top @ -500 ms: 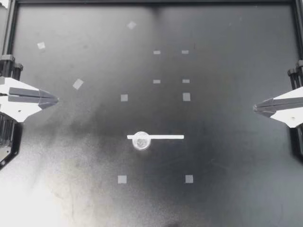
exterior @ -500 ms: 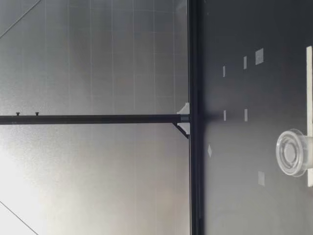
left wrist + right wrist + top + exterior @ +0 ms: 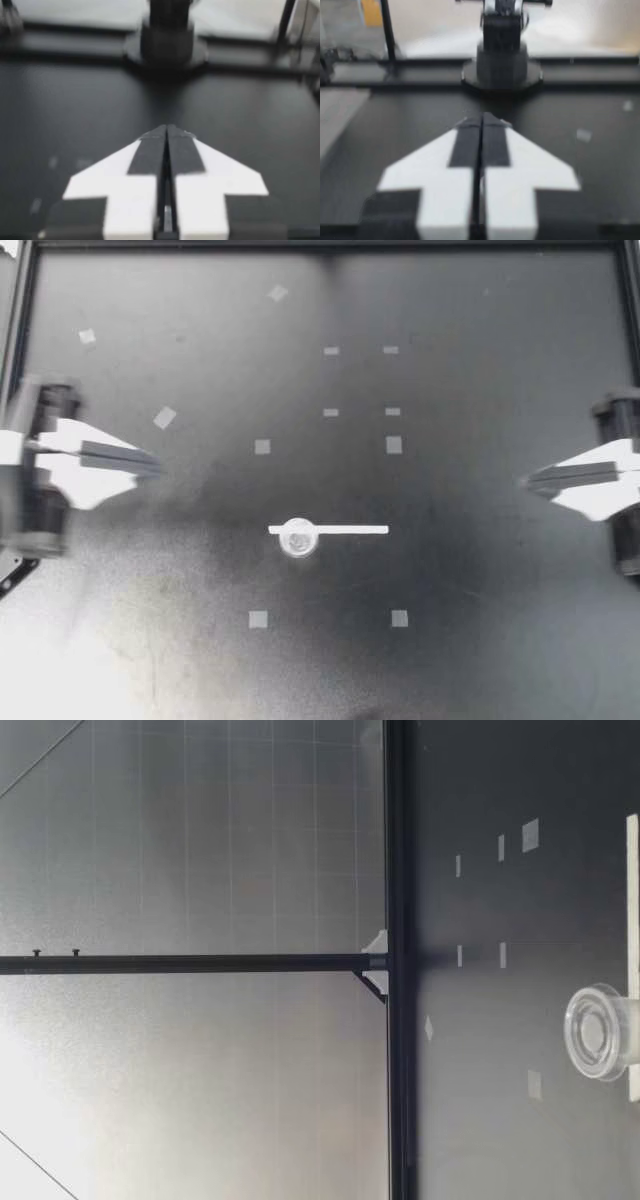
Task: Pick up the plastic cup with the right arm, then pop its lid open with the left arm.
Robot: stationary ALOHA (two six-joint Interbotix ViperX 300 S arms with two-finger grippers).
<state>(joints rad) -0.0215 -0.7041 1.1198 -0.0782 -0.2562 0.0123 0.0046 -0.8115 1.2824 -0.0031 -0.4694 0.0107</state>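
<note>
Left hand (image 3: 156, 465) advanced inward, clear cup (image 3: 298, 538) well apart

Black bench (image 3: 500, 660) carrying a white strip (image 3: 350, 530) near its middle, a clear round cap (image 3: 298, 538) resting on one end of the strip, and small pale tape squares (image 3: 258, 619) scattered about.

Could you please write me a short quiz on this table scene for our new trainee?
1. True or false: the left claw is shut and holds nothing.
2. The small clear cup sits on the white strip at: A) the end toward the left claw, B) the middle, C) the end toward the right claw.
3. Which claw is nearer the cup?
Key: 1 true; 2 A; 3 the left claw.
</note>
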